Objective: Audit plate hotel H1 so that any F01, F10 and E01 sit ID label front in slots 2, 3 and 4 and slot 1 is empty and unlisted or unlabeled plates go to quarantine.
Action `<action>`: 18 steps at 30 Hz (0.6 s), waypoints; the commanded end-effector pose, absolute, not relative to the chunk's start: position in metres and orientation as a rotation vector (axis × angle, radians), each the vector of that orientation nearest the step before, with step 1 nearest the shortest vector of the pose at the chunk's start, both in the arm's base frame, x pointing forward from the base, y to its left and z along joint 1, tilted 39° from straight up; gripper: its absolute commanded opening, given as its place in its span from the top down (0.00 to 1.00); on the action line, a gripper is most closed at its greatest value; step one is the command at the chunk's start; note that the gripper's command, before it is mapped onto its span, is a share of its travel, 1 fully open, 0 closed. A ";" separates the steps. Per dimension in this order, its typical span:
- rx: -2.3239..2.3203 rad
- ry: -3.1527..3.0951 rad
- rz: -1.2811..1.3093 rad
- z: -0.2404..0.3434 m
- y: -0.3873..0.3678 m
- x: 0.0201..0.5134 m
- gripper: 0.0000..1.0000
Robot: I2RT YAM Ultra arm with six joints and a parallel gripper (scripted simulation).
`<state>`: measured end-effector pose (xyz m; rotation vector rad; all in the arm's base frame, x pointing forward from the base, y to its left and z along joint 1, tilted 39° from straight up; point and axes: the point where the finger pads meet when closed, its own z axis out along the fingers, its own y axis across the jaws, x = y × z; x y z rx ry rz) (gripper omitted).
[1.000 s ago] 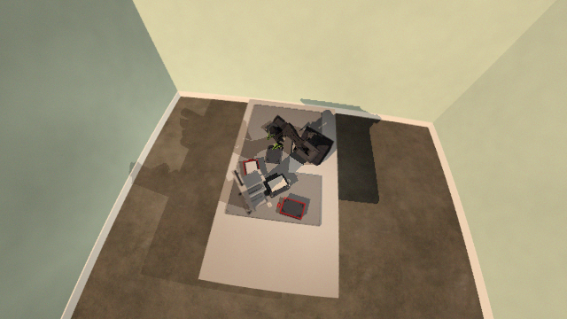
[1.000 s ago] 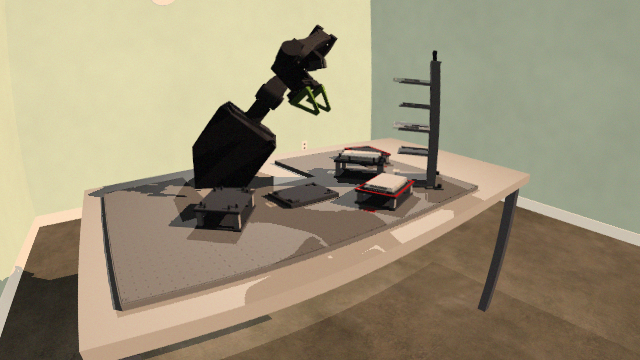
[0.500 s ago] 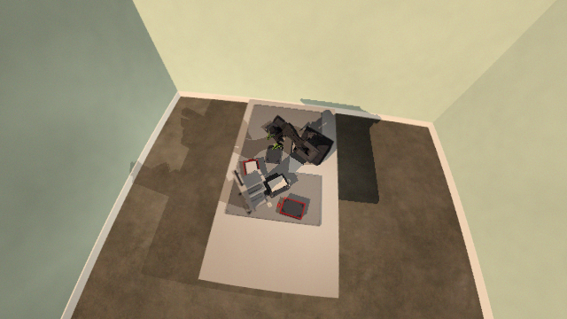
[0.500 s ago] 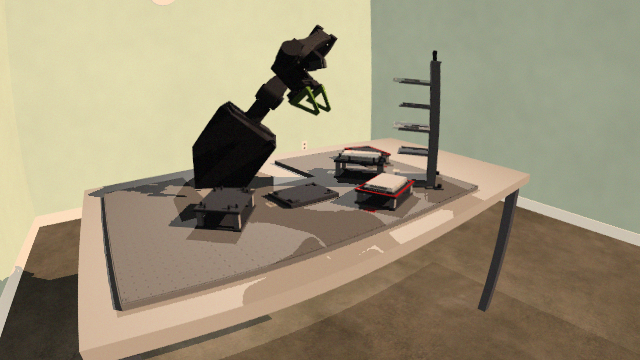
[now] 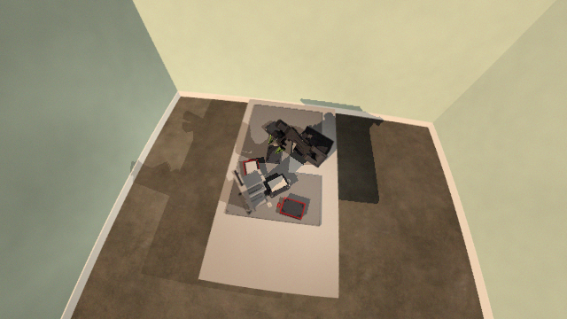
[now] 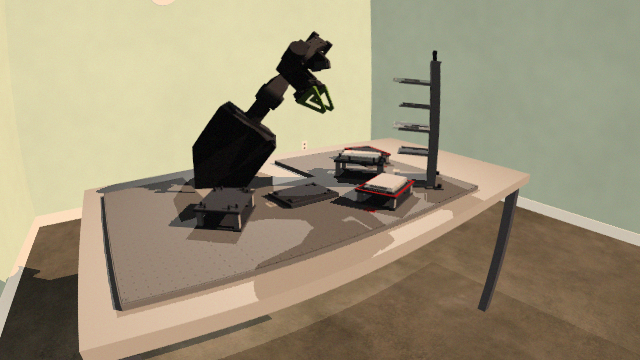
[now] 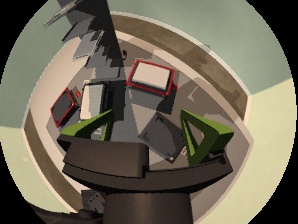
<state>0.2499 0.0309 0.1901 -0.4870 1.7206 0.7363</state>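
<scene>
- Plate hotel H1 [image 6: 434, 120]: dark upright post at the far right end of the deck, four thin shelves reaching out to its left in the exterior view, one above another.
- Third shelf from the bottom [image 6: 411, 127] looking thicker and paler than the others, as though bearing a flat plate; labels too small to read, other slots' contents not to be told.
- Just left of the hotel, two red-edged nests: nearer one [image 6: 385, 189] carrying a white-topped plate [image 6: 388, 181], farther one [image 6: 361, 161] with a dark inside.
- From above, the farther red-edged nest [image 5: 292, 207] with a dark inside, and a white-topped plate [image 5: 276, 184] on a dark block beside the hotel.
- Low flat dark nest [image 6: 301, 194] between the red-edged ones and the arm; raised dark block nest [image 6: 224, 208] nearer the front, close to the arm's bulky base link [image 6: 232, 146].
- Gripper [image 6: 314, 98] raised high above the deck, well apart from hotel and plates, green fingers spread wide with nothing between them.
- Grey deck plate [image 6: 165, 250] on a beige table [image 6: 495, 176], brown floor below, pale green and yellow walls behind.
</scene>
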 end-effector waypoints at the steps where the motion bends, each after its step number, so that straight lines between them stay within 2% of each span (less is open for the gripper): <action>1: -0.472 1.716 0.752 0.197 0.041 0.246 0.00; 18: -0.462 1.721 0.763 0.218 0.081 0.229 0.00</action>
